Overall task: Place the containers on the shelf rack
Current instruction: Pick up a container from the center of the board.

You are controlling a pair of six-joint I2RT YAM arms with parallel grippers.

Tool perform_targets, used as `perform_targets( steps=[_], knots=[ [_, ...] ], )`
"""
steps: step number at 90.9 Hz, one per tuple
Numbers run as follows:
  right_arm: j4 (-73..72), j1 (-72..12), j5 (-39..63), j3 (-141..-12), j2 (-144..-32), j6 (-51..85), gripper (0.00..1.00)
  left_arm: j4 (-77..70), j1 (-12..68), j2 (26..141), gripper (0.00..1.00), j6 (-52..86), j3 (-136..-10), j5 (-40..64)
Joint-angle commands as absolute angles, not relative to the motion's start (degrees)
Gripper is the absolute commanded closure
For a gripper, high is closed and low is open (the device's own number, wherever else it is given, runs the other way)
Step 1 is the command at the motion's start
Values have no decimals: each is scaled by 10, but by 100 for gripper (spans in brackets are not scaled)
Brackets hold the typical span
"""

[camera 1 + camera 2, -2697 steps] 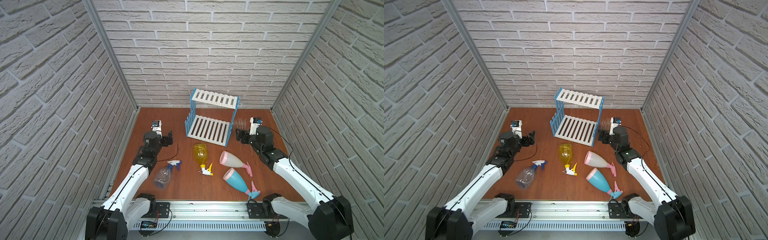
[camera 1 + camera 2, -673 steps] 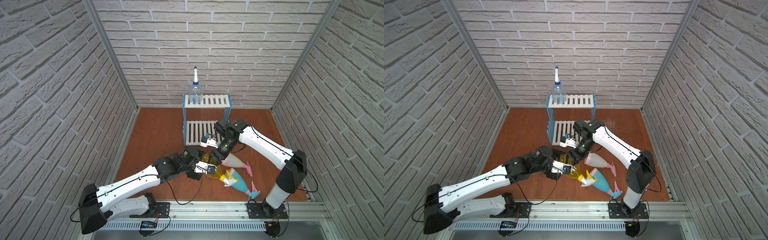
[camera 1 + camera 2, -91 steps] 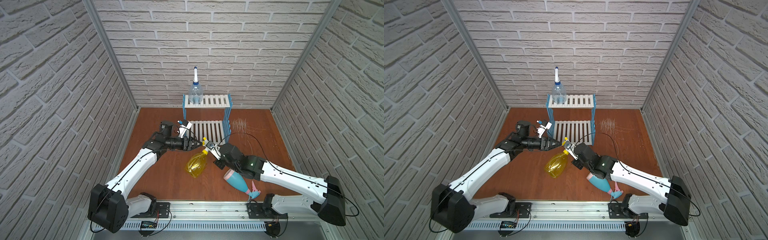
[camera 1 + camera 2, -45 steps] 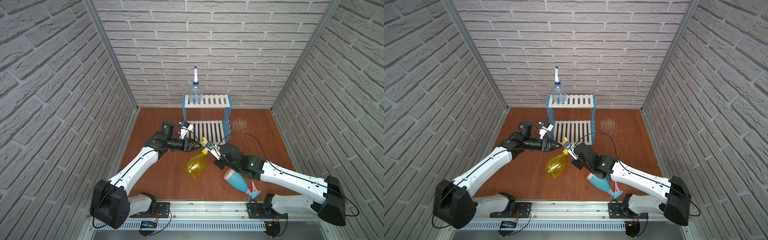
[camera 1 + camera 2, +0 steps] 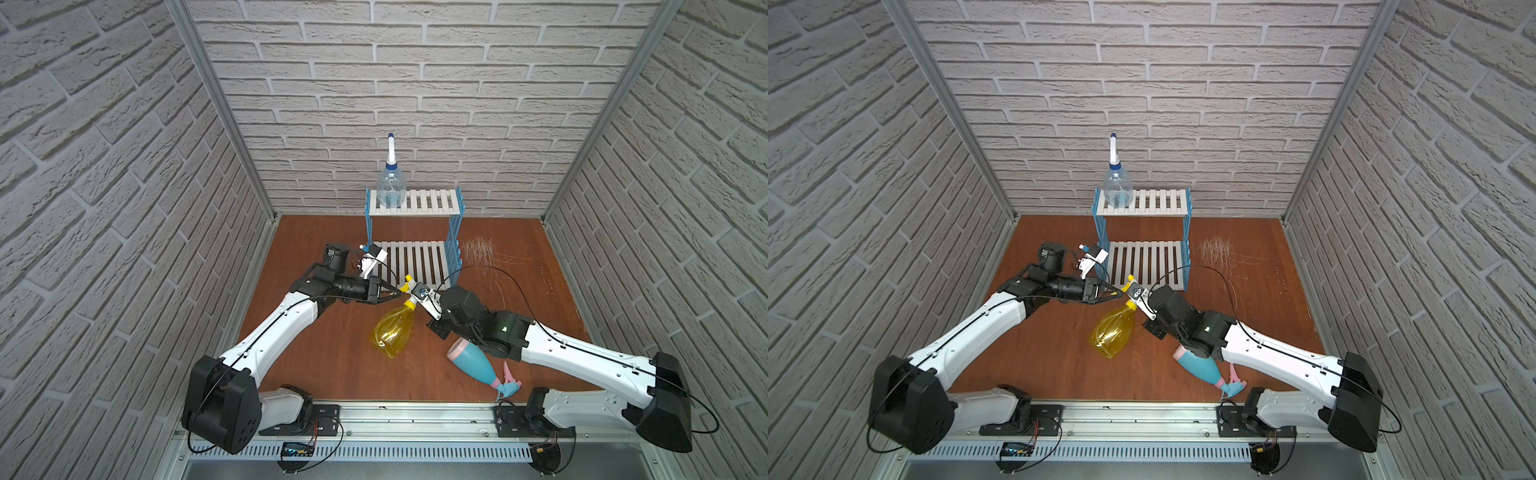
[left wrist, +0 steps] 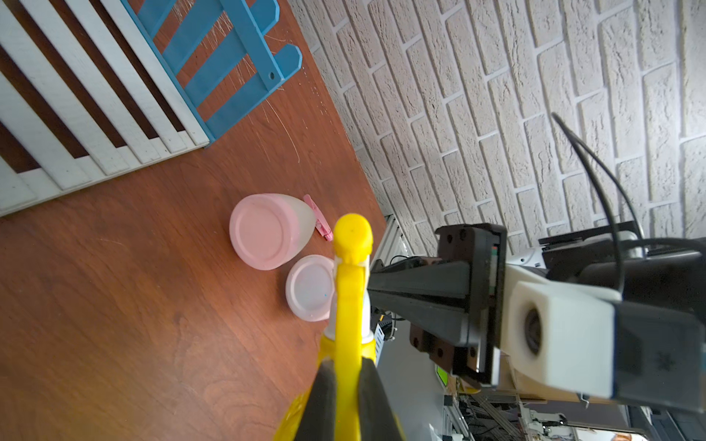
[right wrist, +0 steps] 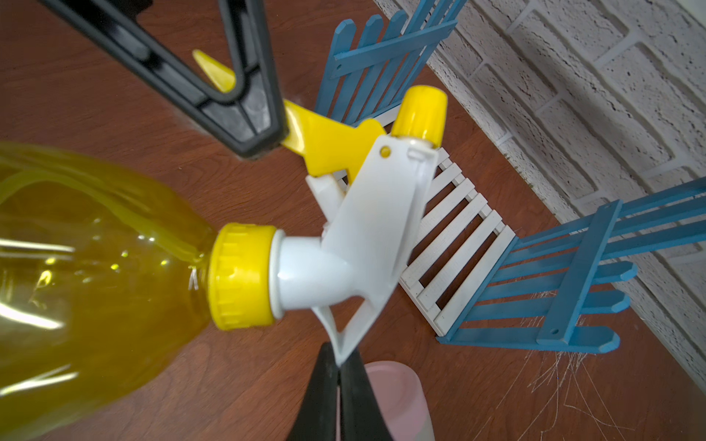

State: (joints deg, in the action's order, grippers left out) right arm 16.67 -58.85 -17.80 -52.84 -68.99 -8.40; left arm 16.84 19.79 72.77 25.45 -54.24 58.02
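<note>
I log shelf rack [image 5: 432, 201] at back centre of tabletop [image 5: 316, 353], against rear wall [image 5: 415, 104]. Upright bottle [image 5: 391, 189] on top shelf, left end. Hanging bottle [image 5: 392, 330] before rack, between left gripper [image 5: 395, 294] and right gripper [image 7: 339, 366]. Lying bottle [image 5: 473, 363] to its right, second lying bottle [image 6: 267, 231] just beside.

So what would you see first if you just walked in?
The yellow bottle in the middle of the table: the left gripper pinches its trigger and the right gripper pinches its white sprayer head. Next, the clear bottle, standing upright on the top shelf of the rack at the back wall. A blue bottle lies on its side by the right arm.
</note>
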Motion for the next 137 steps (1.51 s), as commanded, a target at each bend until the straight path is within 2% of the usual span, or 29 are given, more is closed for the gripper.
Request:
perform_targets(
  steps=[1,8,17,25,37,52,68,83,106,127,137],
  knots=[
    [152,-586,-189,-528,-661,-73,78,147,198,715,100,264,-552,604],
    [168,-586,-196,-529,-638,-66,46,143,196,702,100,270,-550,598],
    [196,-586,-200,-540,-602,-47,22,104,183,684,100,311,-542,589],
    [202,-578,-169,-548,-562,-16,9,55,175,658,100,340,-533,577],
    [176,-503,-4,-556,-528,93,3,-27,173,625,100,390,-520,569],
    [62,-397,261,-568,-544,262,3,-101,171,600,100,439,-542,580],
    [-93,-353,422,-591,-598,406,4,-107,176,592,100,445,-585,593],
    [-136,-352,456,-618,-621,442,8,-121,184,599,100,457,-615,603],
    [-204,-346,466,-610,-629,483,35,-118,192,605,100,458,-636,616],
    [-228,-336,463,-608,-629,491,48,-114,203,610,100,460,-644,625],
    [-228,-335,468,-607,-632,491,60,-110,204,609,100,459,-644,623]
  ],
)
